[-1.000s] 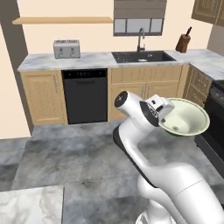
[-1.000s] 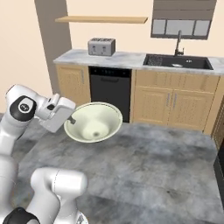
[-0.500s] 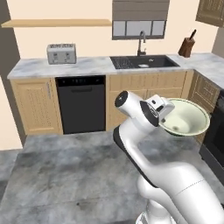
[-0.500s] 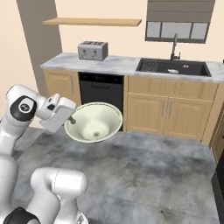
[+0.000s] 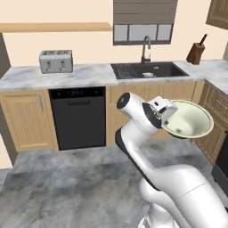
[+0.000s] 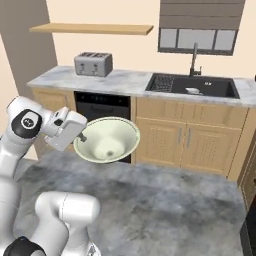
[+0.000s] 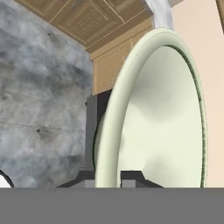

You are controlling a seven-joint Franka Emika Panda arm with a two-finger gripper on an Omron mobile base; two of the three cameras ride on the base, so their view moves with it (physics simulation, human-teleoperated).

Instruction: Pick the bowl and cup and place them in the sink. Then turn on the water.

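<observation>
My gripper is shut on the near rim of the bowl, a wide pale cream-green dish carried in the air at about counter height, in front of the cabinets. From the right base view the bowl tips its glossy inside toward the camera, with the gripper at its left edge. In the hand view the bowl stands on edge between the fingertips. The black sink lies in the marble counter ahead, the dark faucet behind it. The cup is in the sink.
A toaster sits on the counter left of the sink, above a black dishwasher. A knife block stands at the far right. The small pale cup lies in the basin. Grey floor lies between me and the cabinets.
The whole scene has shifted as the base drives toward the counter, so cabinets and sink look nearer. The bowl stays in my gripper in the same pose.
</observation>
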